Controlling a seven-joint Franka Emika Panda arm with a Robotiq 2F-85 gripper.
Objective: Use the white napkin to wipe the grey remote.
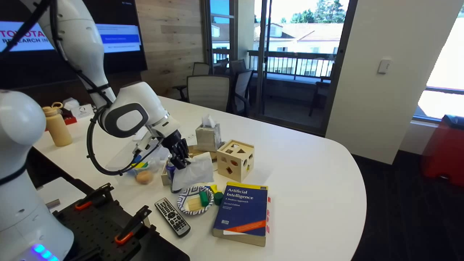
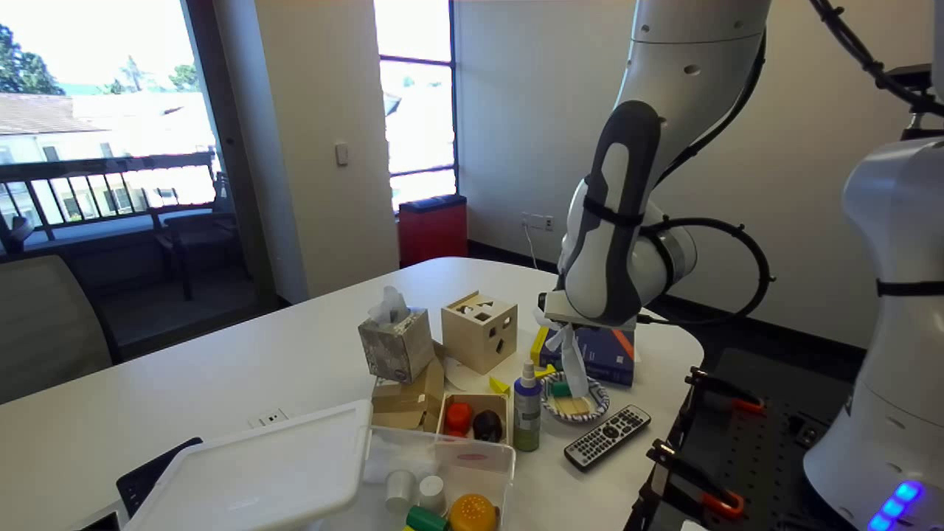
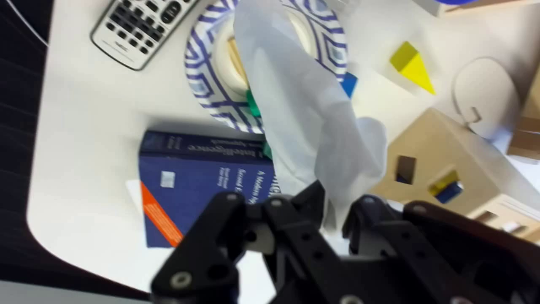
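The white napkin (image 3: 291, 97) hangs limp and creased from my gripper (image 3: 335, 207), which is shut on its upper end. In an exterior view the napkin (image 1: 197, 170) dangles beside the wooden shape box; from another angle its lower end (image 2: 574, 372) overlaps the patterned plate, and whether it touches is unclear. The grey remote (image 1: 172, 216) lies flat near the table edge by the robot's base, apart from gripper and napkin, its button side up. Only one end of the remote (image 3: 141, 31) shows in the wrist view. In an exterior view the arm hides the fingers.
A blue-and-white plate (image 3: 198, 84) with small blocks sits between remote and napkin. Close by are a thick blue book (image 1: 243, 206), the shape box (image 1: 235, 161), a spray bottle (image 2: 526, 413) and a tissue box (image 2: 396, 346). A clear bin (image 2: 479, 457) holds several toys.
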